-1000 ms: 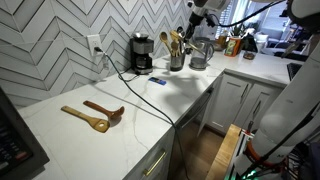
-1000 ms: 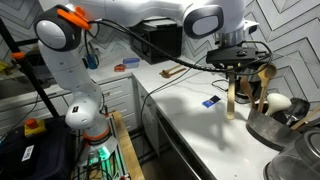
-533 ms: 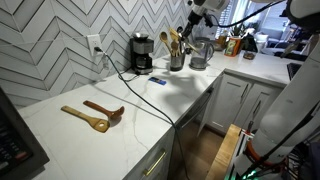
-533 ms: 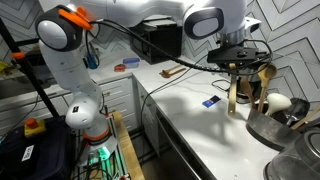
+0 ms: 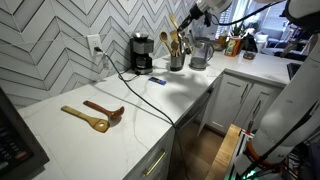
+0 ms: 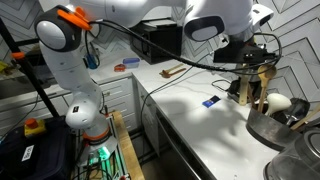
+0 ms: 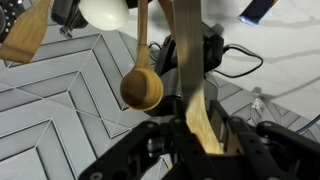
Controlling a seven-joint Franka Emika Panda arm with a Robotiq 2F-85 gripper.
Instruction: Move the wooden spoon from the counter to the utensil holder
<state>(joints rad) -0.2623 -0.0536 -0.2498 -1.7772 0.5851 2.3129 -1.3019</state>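
My gripper is shut on the pale tan wooden spoon and holds it in the air at the far end of the counter. In the wrist view the spoon's handle runs up between the jaws. In an exterior view the spoon hangs below the gripper, right next to the utensils that stick out of the holder. The utensil holder is a small dark grey pot with several wooden utensils in it. A golden spoon bowl from the holder shows beside the held spoon.
A golden-orange wooden spoon and a dark reddish-brown utensil lie on the white counter. A black coffee maker and a steel kettle flank the holder. A black cable and a small blue item lie on the counter.
My gripper has risen and shifted toward the utensil holder with the pale spoon in it. The spoon's lower end now hangs higher above the counter. Nothing else has moved.
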